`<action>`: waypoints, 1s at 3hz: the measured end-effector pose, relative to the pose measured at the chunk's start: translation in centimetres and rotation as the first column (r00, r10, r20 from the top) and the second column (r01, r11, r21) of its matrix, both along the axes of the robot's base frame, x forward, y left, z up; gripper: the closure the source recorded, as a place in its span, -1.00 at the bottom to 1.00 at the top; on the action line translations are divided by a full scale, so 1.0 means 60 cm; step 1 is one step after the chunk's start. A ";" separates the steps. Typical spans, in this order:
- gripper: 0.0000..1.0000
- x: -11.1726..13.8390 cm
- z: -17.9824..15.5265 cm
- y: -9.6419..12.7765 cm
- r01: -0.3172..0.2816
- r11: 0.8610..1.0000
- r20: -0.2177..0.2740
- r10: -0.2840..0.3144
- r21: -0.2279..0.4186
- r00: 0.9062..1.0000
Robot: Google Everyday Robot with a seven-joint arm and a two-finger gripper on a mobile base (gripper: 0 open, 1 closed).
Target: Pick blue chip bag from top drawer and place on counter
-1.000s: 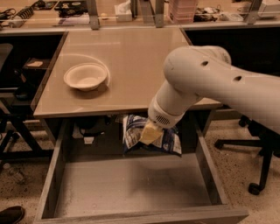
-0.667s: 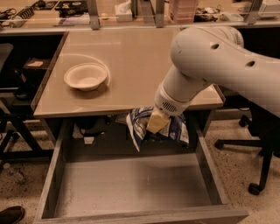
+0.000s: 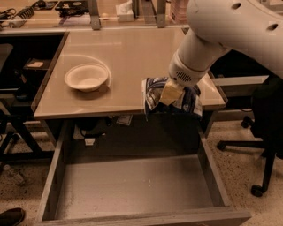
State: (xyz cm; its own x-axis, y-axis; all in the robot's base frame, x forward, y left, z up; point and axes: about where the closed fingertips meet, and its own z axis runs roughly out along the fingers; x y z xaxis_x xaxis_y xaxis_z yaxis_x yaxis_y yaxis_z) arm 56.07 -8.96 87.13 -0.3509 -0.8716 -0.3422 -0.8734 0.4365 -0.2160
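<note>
The blue chip bag (image 3: 154, 95), dark blue foil with white print, hangs in my gripper (image 3: 170, 93) in the air at the counter's front edge, above the back of the open top drawer (image 3: 132, 185). The gripper's tan fingers are shut on the bag's top. My white arm comes in from the upper right. The counter (image 3: 132, 57) is a glossy beige tabletop with a pale rim. The drawer is pulled out, grey, with a bare floor.
A white round bowl (image 3: 86, 77) sits on the counter's left part. A cluttered bench with metal posts (image 3: 93, 13) runs along the back. An office chair base (image 3: 256, 145) stands at the right. A shoe (image 3: 11, 216) shows at the bottom left.
My gripper has lifted the blue chip bag up out of the drawer to the height of the counter's front edge. The arm has risen with it.
</note>
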 end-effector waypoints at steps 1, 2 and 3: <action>1.00 0.042 0.038 -0.018 0.016 1.000 0.031 -0.016 -0.007 0.999; 1.00 0.092 0.036 -0.010 0.008 1.000 0.027 -0.008 0.020 1.000; 1.00 0.135 0.012 0.004 -0.004 0.999 0.002 0.004 0.036 1.000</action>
